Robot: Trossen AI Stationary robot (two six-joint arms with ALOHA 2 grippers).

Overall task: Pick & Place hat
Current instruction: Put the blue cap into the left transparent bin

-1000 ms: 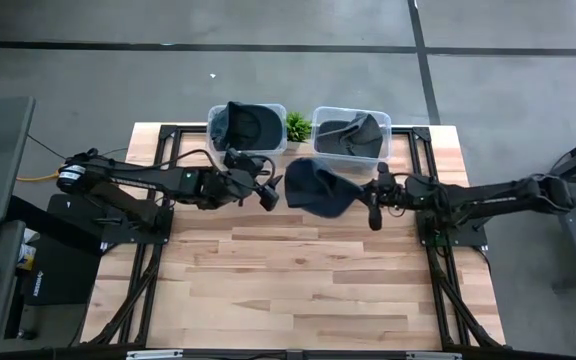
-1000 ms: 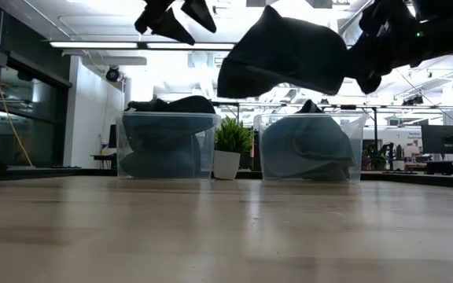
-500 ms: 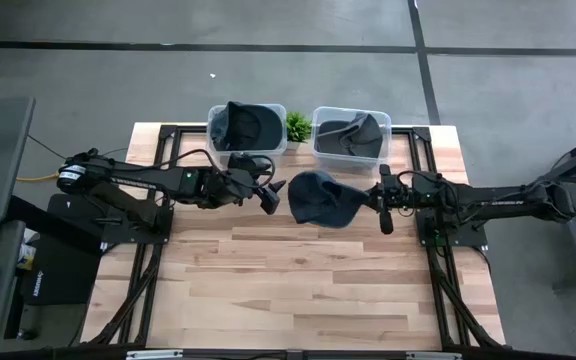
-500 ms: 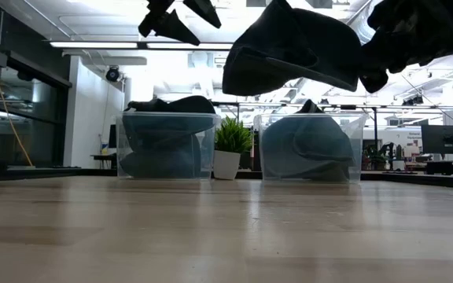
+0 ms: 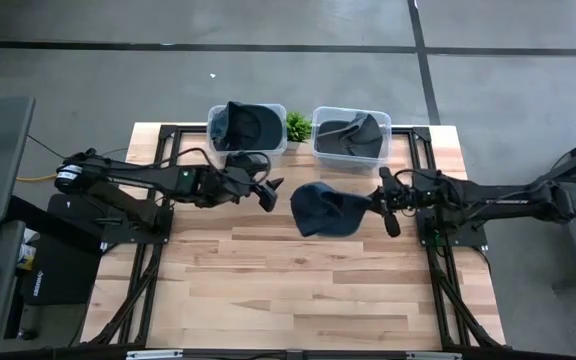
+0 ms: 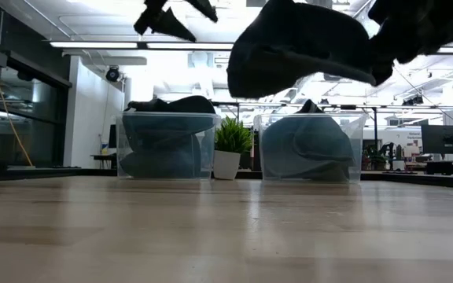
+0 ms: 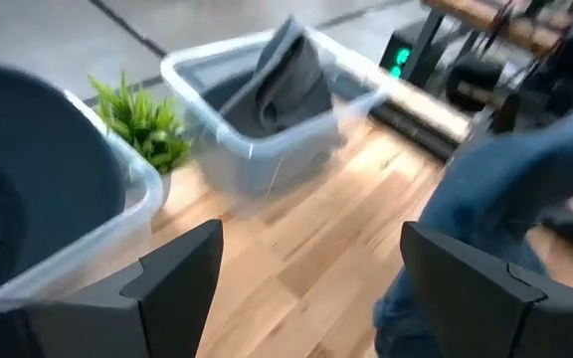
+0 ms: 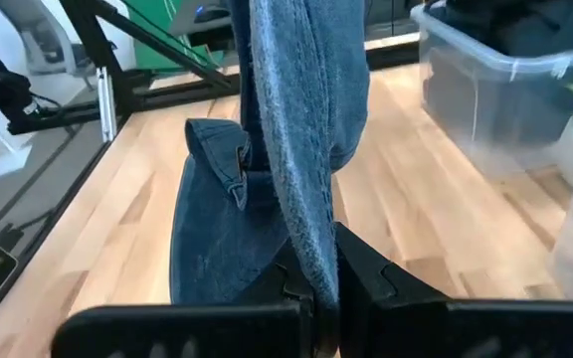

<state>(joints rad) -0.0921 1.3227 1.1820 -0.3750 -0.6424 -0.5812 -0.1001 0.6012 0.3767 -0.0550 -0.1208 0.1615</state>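
A dark blue denim hat [image 5: 323, 210] hangs in the air over the middle of the table, clear of the wood in the low view [image 6: 297, 47]. My right gripper [image 5: 375, 205] is shut on its right side and comes in from the table's right. My left gripper [image 5: 268, 192] hovers open just left of the hat and touches nothing. In the left wrist view the hat [image 7: 495, 199] shows beyond the spread fingers of my left gripper [image 7: 316, 288]. My right gripper pinches a stitched denim edge of the hat [image 8: 311, 249] between its two fingers. They reach in nearly level from the table's right. The rest of the hat stands out beyond the fingertips toward the table's middle, lifted clear of the table.
Two clear plastic bins stand at the far edge, the left bin [image 5: 246, 127] and the right bin [image 5: 351, 135], each holding a dark hat. A small potted plant [image 5: 297, 127] sits between them. The wooden tabletop [image 5: 298, 290] stretches bare toward the near edge.
My right gripper has drawn back a little toward the table's right edge and turned its wrist. The hat has come with it toward the near edge, swinging round and tipping while staying clear of the table. My left gripper has rolled a little in place.
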